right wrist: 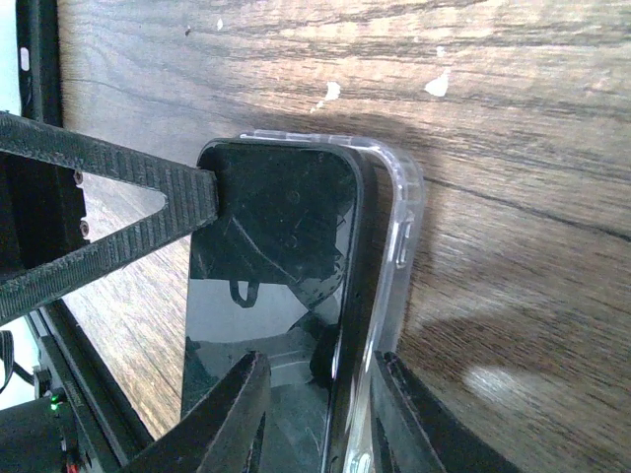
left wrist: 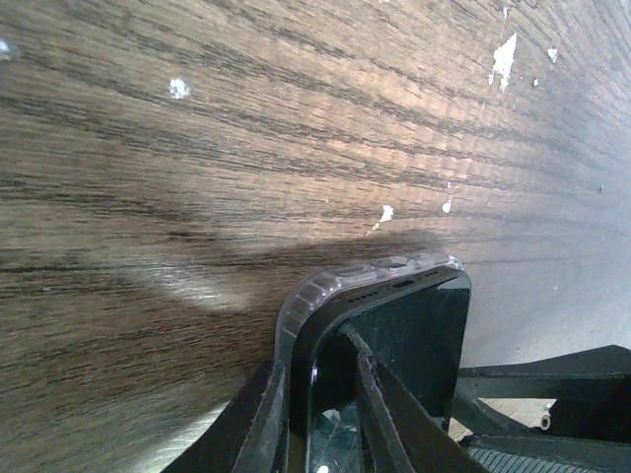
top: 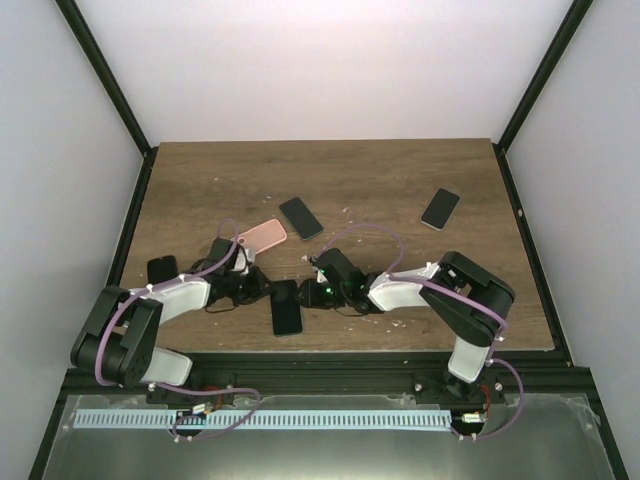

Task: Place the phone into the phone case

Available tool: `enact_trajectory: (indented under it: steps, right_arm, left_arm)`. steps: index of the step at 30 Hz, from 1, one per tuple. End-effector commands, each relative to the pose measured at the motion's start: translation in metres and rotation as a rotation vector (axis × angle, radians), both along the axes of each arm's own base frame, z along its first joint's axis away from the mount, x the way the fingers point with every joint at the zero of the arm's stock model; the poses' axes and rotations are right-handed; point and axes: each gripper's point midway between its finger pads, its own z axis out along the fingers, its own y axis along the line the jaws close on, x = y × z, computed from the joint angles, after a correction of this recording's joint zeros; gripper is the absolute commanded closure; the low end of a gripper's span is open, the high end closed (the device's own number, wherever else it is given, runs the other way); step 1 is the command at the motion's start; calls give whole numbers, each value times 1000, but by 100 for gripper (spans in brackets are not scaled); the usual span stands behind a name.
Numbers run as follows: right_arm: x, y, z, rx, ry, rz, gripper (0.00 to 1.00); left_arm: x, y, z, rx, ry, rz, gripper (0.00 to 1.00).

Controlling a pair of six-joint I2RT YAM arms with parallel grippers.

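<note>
A black phone (top: 287, 310) sits in a clear case between my two grippers near the table's front edge. In the left wrist view my left gripper (left wrist: 314, 355) is part open around the cased edge, with one finger under the clear case (left wrist: 315, 291) and the other on the phone's screen (left wrist: 424, 335). In the right wrist view my right gripper (right wrist: 325, 363) straddles the opposite edge. One of its fingers touches the clear case (right wrist: 399, 217) and the other stands a little off the phone's glass (right wrist: 276, 227). In the top view the left gripper (top: 265, 290) and right gripper (top: 312, 290) flank the phone.
A pink case (top: 262, 238) lies behind the left gripper. A black phone (top: 301, 217) lies mid-table and another black phone (top: 440, 208) at the back right. A small dark object (top: 162, 270) lies left of the left arm. The left gripper's finger (right wrist: 108, 187) crosses the right wrist view.
</note>
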Motion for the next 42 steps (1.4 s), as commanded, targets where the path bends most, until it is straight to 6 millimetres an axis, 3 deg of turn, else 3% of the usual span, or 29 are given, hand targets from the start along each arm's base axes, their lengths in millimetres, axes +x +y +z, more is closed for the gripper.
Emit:
enact_trajectory:
  steps: [1,7,12,19,24,27,32,39,42]
  right_arm:
    - [8,14,15,75,-61,36,71]
    - [9,7,8,34,-54,9,77]
    - [9,-4,5,-6,-47,-22,81]
    - [-1,-12,3,3,-9,-34,82]
    - [-5,-11,3,20,19,-34,79]
    - [-6,-12,1,27,23,-33,80]
    - [-11,-3,4,67,42,4,79]
    - [-12,-6,1,59,57,-17,76]
    - [-11,-11,8,57,44,-34,74]
  left_arm:
    - [-4,-13,5,-29,-9,-48,78]
    - [-1,-20,20,-72,-45,-63,73]
    - [-2,-17,31,-55,-57,-65,63]
    - [-14,0,19,49,-28,-65,54]
    - [-20,3,11,57,-16,-65,54]
    - [-21,0,10,35,-14,-67,64]
    - [-24,-6,5,-15,13,-55,70]
    - [-32,-7,3,-37,50,-59,69]
    - [-36,-2,3,-7,55,-53,61]
